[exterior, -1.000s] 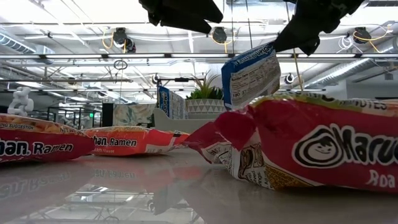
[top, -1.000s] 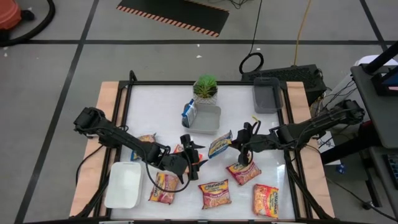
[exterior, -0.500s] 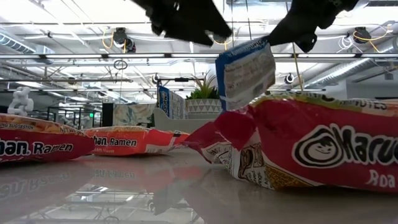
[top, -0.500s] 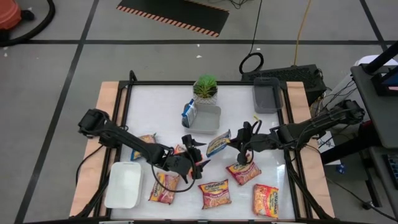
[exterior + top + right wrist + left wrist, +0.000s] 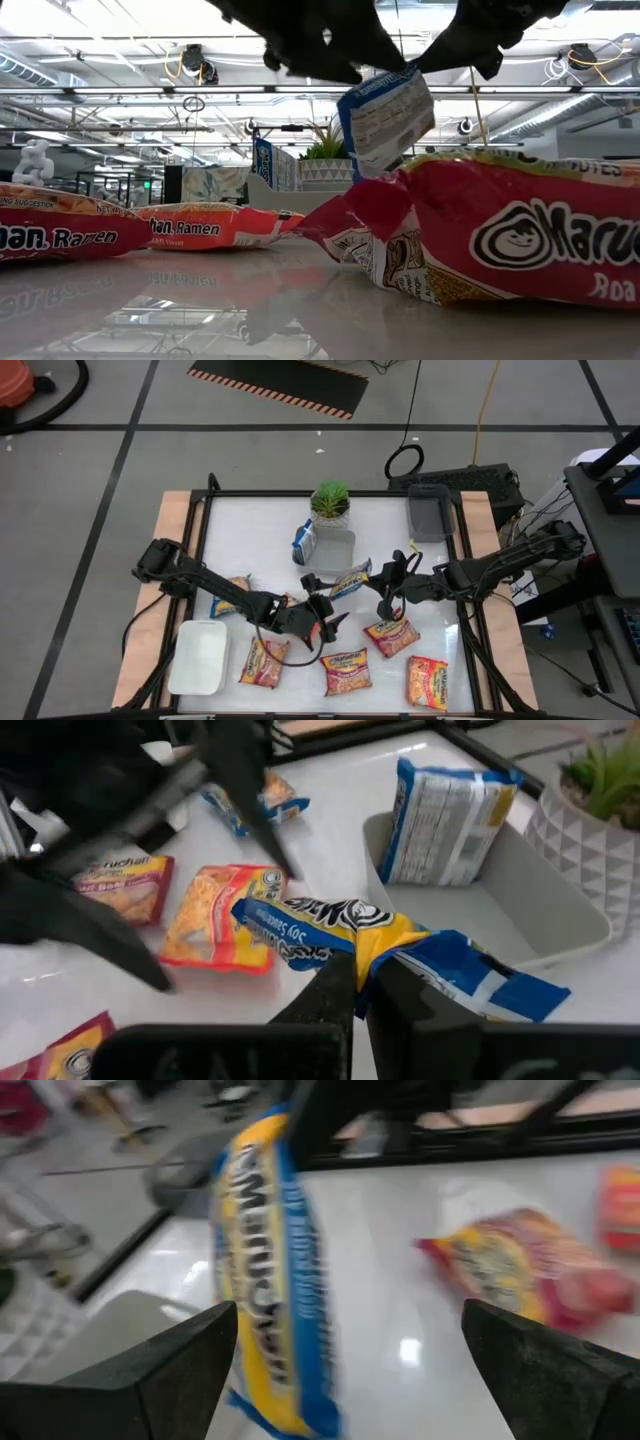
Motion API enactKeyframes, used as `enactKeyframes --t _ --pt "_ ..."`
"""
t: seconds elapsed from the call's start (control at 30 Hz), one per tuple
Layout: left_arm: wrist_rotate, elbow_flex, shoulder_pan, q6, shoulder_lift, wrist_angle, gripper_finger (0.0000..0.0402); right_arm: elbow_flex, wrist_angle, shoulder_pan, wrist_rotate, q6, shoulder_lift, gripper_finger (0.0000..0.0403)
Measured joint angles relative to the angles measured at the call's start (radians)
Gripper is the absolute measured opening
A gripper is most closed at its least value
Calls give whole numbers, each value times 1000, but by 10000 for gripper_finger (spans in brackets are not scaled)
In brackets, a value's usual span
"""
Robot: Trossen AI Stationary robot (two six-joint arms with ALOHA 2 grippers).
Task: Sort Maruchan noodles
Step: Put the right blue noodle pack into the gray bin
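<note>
My right gripper (image 5: 362, 982) is clamped on a blue noodle packet (image 5: 340, 925), lifted beside the grey tray (image 5: 340, 552) — my left gripper (image 5: 328, 618) gapes wide, empty, facing it.

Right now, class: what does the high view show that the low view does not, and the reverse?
Only the high view shows the white tray and the grey tray beside the held packet. Only the low view shows the ceiling lights and the packet's printed back. Both show the blue packet pinched in the right gripper, and the plant.
</note>
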Motion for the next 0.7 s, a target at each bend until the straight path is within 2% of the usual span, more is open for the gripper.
enactKeyframes --t 0.2,0.43,0.6,0.7 --pt "-126 -1 14 10 67 73 385 0 102 1 1 -41 54 4" --pt "-331 -1 5 47 78 85 373 0 143 0 21 -70 90 4" --pt "-328 -1 4 86 78 82 327 0 144 0 24 -71 89 4" --pt "-259 -1 19 81 78 71 295 0 144 0 23 -69 89 4"
